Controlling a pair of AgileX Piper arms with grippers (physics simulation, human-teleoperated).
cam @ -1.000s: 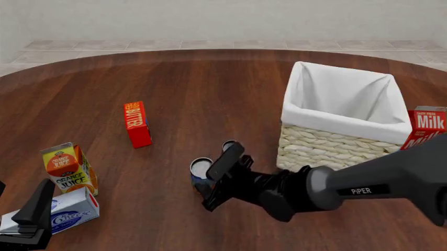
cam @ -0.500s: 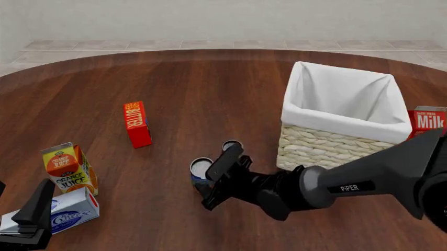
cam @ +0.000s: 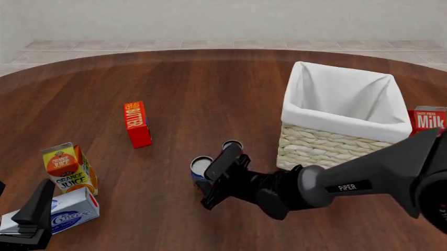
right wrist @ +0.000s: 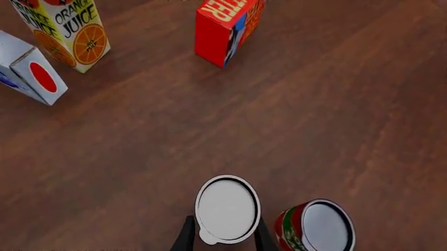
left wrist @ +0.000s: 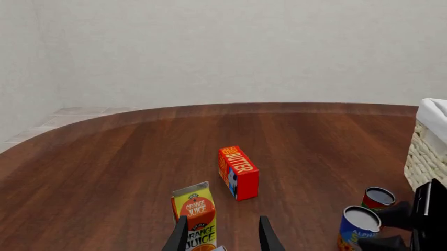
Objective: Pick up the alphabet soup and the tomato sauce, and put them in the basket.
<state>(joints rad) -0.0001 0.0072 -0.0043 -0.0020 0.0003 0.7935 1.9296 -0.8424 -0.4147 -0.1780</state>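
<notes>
The alphabet soup, a blue-and-orange can with a silver top, stands at the table's front centre. In the right wrist view its top lies between my right gripper's fingertips, one on each side. My right gripper is open around the can, which rests on the wood. The tomato sauce, red with a green band, stands just behind the soup, towards the basket. The wicker basket with white lining stands to the right. My left gripper hovers open at the front left, holding nothing.
A red butter box stands left of centre. An orange juice carton and a white-and-blue box sit at the front left, near my left gripper. A red milk carton stands behind the basket's right side.
My right gripper has slid a little lower and closer over the alphabet soup, and its arm has dropped slightly. The left arm and the cans have not moved.
</notes>
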